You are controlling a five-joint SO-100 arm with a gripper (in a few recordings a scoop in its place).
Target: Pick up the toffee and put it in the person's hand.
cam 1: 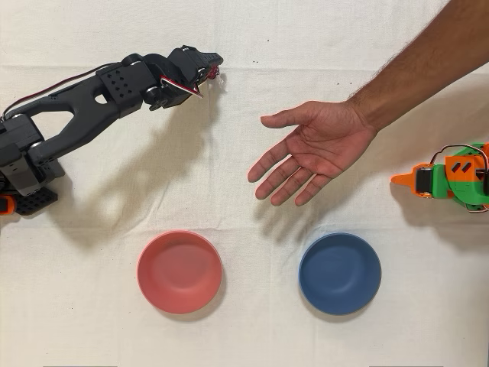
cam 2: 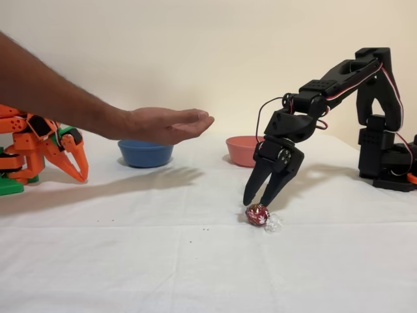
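Note:
The toffee (cam 2: 257, 214), a small red-pink sweet with clear twisted ends, lies on the white cloth; in the overhead view the toffee (cam 1: 213, 73) peeks out beside the gripper tip. My black gripper (cam 2: 255, 203) points down right above it, open, fingertips just over the sweet and not closed on it. From above, the gripper (cam 1: 205, 78) sits at the upper middle-left. The person's hand (cam 1: 321, 145) is held palm up with fingers spread, well to the right of the gripper there. In the fixed view the hand (cam 2: 166, 124) hovers above the table, left of the gripper.
A red bowl (cam 1: 179, 271) and a blue bowl (cam 1: 339, 273) stand near the lower edge of the overhead view. In the fixed view they are behind the hand and gripper. The idle orange arm (cam 1: 451, 176) rests at the right edge.

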